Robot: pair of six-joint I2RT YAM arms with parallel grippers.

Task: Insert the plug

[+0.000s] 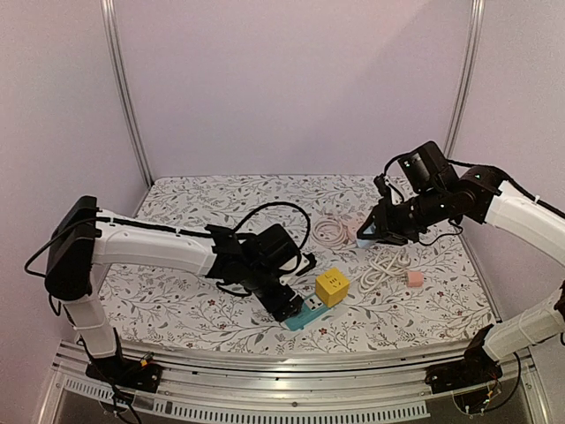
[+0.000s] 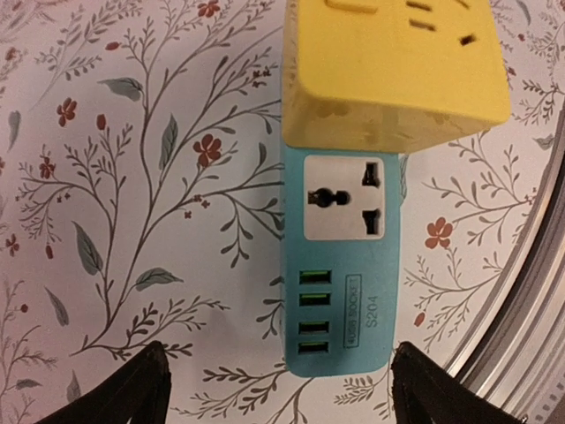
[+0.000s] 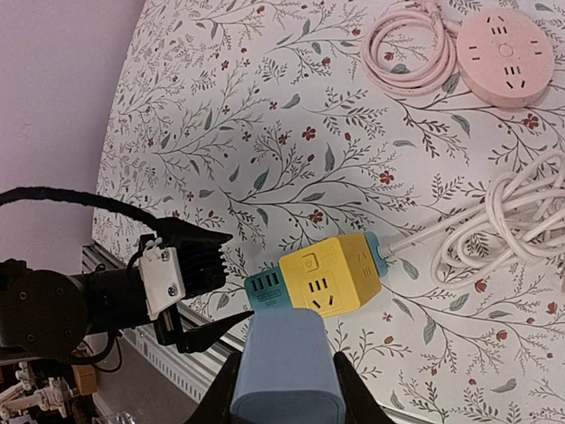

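Ideally we close the open left claw (image 2: 277,382) on the strip (image 2: 380,265) before the right claw (image 3: 287,397) lowers its gripped plug (image 3: 287,349).

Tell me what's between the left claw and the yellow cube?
Only the teal power strip, running from yellow cube to left claw; left wrist view shows it.

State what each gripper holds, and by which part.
Right gripper clamps a pale blue blocky plug by its side faces. Left gripper holds nothing; its open fingers flank the end of the teal socket strip.
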